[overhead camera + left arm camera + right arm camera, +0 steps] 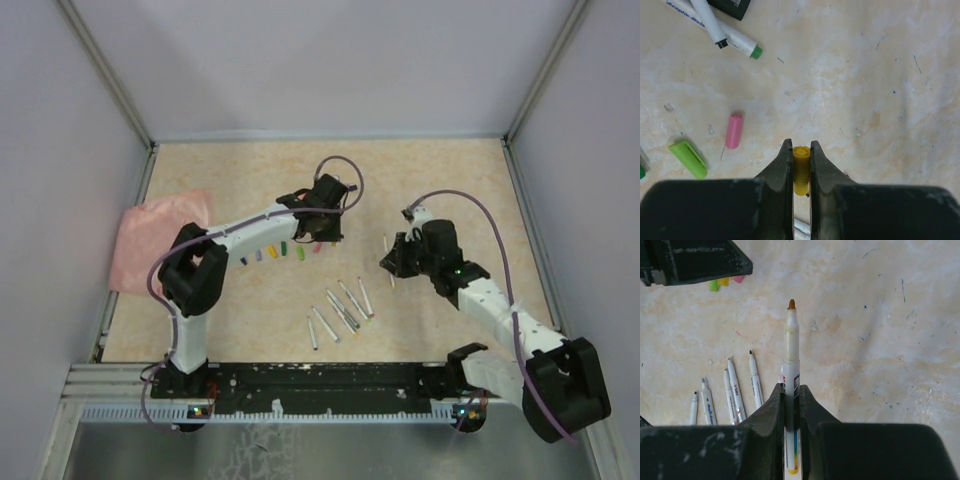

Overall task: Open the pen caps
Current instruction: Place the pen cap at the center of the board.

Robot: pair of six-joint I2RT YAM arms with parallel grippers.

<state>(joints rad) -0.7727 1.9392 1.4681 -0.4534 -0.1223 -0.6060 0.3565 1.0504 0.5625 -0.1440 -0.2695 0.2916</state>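
My left gripper (326,226) is shut on a yellow pen cap (801,170), held just above the table; its tips show in the left wrist view (800,146). A pink cap (733,131) and a green cap (688,159) lie to its left. A row of several coloured caps (280,250) lies below the left arm. My right gripper (392,263) is shut on a white pen (792,360) whose bare orange-brown tip (791,304) points away; its tips show in the right wrist view (792,388). Several uncapped pens (340,310) lie between the arms.
A pink cloth (160,240) lies at the table's left edge. Two white pens, one green-ended (735,42), lie at the top left of the left wrist view. The loose pens (735,395) lie left of the right gripper. Walls enclose the table.
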